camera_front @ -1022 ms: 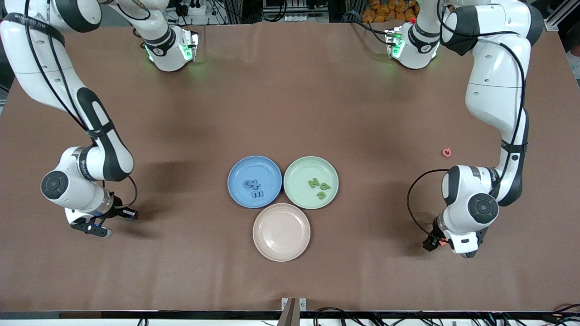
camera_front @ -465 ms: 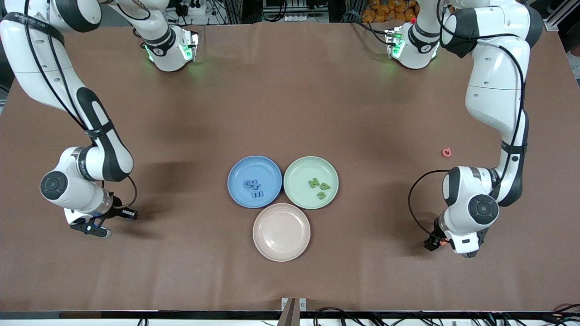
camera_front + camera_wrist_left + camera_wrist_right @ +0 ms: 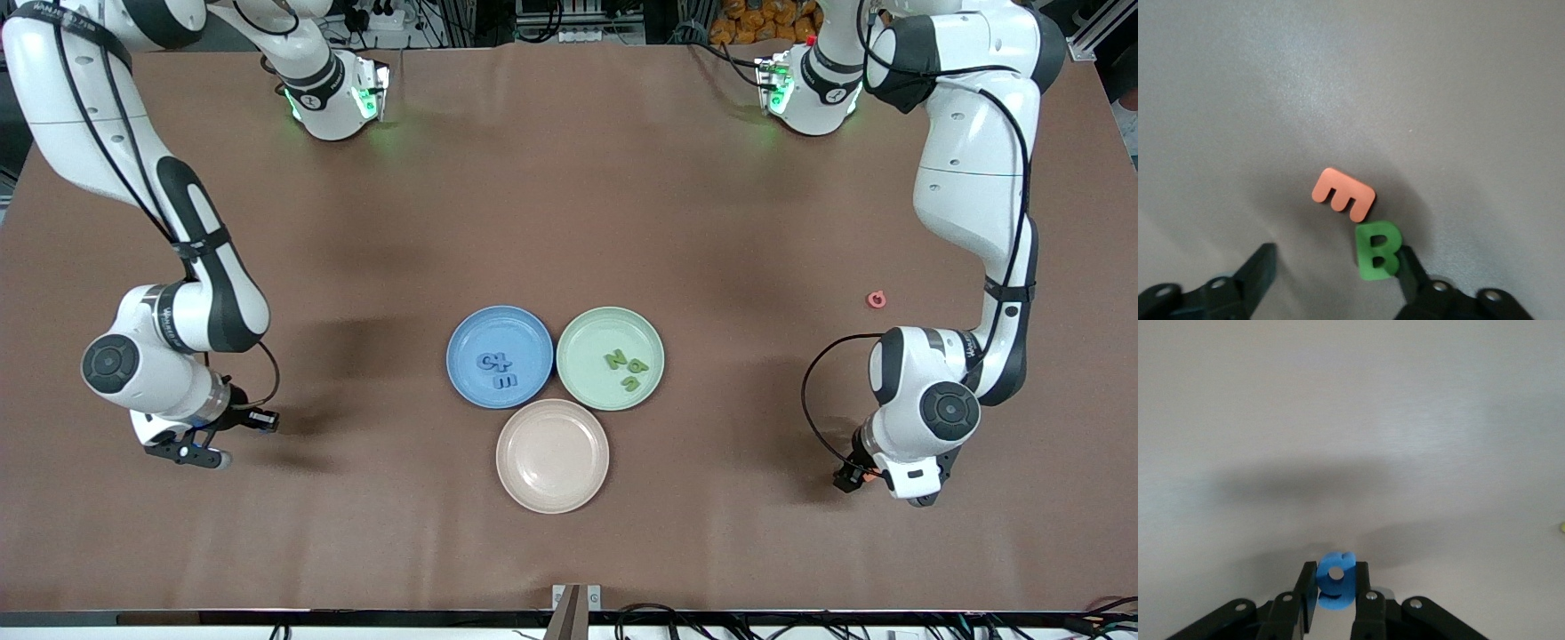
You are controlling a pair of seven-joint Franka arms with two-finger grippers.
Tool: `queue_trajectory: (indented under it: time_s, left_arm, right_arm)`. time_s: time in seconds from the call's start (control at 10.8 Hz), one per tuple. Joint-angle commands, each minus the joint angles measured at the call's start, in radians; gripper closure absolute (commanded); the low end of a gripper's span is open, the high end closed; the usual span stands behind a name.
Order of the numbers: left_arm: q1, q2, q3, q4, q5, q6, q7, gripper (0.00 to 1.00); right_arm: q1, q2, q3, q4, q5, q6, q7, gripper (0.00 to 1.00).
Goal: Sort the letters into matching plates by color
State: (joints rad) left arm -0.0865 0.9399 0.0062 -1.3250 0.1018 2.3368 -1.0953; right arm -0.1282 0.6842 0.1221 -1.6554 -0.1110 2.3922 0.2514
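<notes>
The blue plate (image 3: 499, 356) at frame centre holds three blue letters (image 3: 496, 370); touching it, the green plate (image 3: 610, 357) holds three green letters (image 3: 627, 366), and the beige plate (image 3: 552, 455) sits just below both. At lower left, the right gripper (image 3: 1336, 590) has its fingers clenched on a blue letter (image 3: 1335, 581). At lower right, the left gripper (image 3: 1331, 277) is low over the desk (image 3: 569, 222), fingers spread, one finger (image 3: 1410, 270) touching a green B (image 3: 1378, 251) beside an orange E (image 3: 1343, 194). A pink piece (image 3: 877, 300) lies at mid right

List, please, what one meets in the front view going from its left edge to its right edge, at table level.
right pincer holding a blue letter → blue plate → beige plate → green plate → left pincer → pink piece
</notes>
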Motion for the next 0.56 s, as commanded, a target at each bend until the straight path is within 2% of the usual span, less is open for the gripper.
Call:
queue_trajectory:
  time_s: [0.0, 0.19, 0.46]
  left_arm:
    - [-0.005, 0.017, 0.006, 0.020, 0.013, -0.008, -0.001, 1.00]
    - [-0.006, 0.019, 0.006, 0.020, 0.013, -0.008, -0.001, 1.00]
    - [-0.006, 0.011, 0.008, 0.020, 0.013, -0.010, -0.001, 1.00]
  right_arm:
    - [0.088, -0.055, -0.002, -0.007, 0.112, -0.024, 0.020, 0.75]
    - [0.157, -0.072, -0.002, -0.007, 0.172, -0.024, 0.052, 0.75]
    - [0.289, -0.066, -0.004, -0.006, 0.171, -0.024, 0.195, 0.75]
